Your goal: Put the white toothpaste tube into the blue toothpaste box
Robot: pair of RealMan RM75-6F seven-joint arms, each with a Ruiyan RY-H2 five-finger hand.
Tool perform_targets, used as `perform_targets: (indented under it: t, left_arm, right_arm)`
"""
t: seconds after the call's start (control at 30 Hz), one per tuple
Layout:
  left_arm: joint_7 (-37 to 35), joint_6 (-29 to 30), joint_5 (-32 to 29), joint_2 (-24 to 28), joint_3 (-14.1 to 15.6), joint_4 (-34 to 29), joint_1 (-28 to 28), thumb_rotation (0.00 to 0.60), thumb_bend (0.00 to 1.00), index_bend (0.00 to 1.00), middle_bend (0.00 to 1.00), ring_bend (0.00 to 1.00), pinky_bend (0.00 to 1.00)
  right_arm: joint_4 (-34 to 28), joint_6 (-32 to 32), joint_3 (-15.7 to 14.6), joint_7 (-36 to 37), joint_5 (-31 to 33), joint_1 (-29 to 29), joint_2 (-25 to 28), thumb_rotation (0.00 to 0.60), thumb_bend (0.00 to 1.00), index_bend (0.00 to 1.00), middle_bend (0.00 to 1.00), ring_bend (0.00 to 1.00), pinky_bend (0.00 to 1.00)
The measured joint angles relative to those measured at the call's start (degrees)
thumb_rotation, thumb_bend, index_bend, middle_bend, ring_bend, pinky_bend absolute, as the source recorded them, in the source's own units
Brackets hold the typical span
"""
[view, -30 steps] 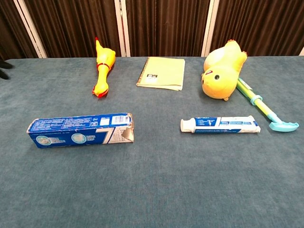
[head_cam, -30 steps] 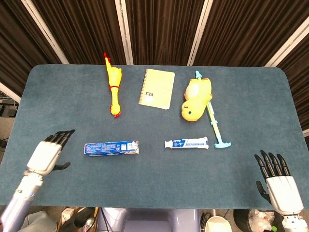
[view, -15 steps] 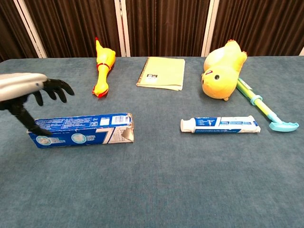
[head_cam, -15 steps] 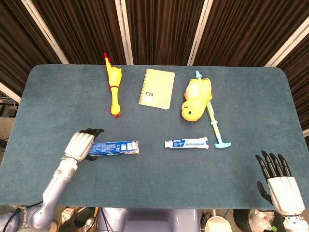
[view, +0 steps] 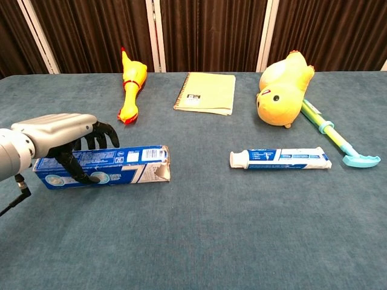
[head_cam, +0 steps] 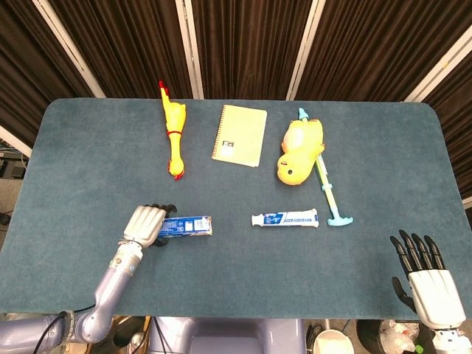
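Blue toothpaste box (view: 115, 165) flat on teal table (head_cam: 383, 177), left of centre; left hand (view: 63, 134) over its left end, fingers curled around box. White toothpaste tube (view: 280, 159) lies to right of box, well apart. Right hand (head_cam: 426, 276) at table's near right corner, fingers spread, holding nothing.

Bare surface (head_cam: 243, 269) along the near edge. Open lane between blue toothpaste box (head_cam: 184, 225) and white toothpaste tube (head_cam: 285, 218). Behind the tube: yellow duck toy (head_cam: 299, 150) and long-handled tool (head_cam: 327, 188), the tool's head just beside the tube's right end. Notebook (head_cam: 240, 135) and rubber chicken (head_cam: 175, 139) occupy the far side.
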Motion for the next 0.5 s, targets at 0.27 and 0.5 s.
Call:
perform_targets:
  t: [0.27, 0.5]
  left_arm:
    - [-1.5, 1.0, 1.5, 0.4, 0.9, 0.0, 0.0, 0.600, 0.31, 0.37, 0.50, 0.46, 0.48]
    - [-5.5, 1.6, 6.9, 3.2, 1.0, -1.2, 0.2, 0.600, 0.31, 0.38, 0.50, 0.46, 0.48]
  right_arm:
    - [-0.2, -0.2, 0.0, 0.2, 0.3, 0.0, 0.1, 0.600, 0.40, 0.00, 0.00, 0.00, 0.00]
    - [-0.8, -1.4, 0.7, 0.1, 2.0, 0.6, 0.2, 0.600, 0.40, 0.00, 0.00, 0.00, 0.00]
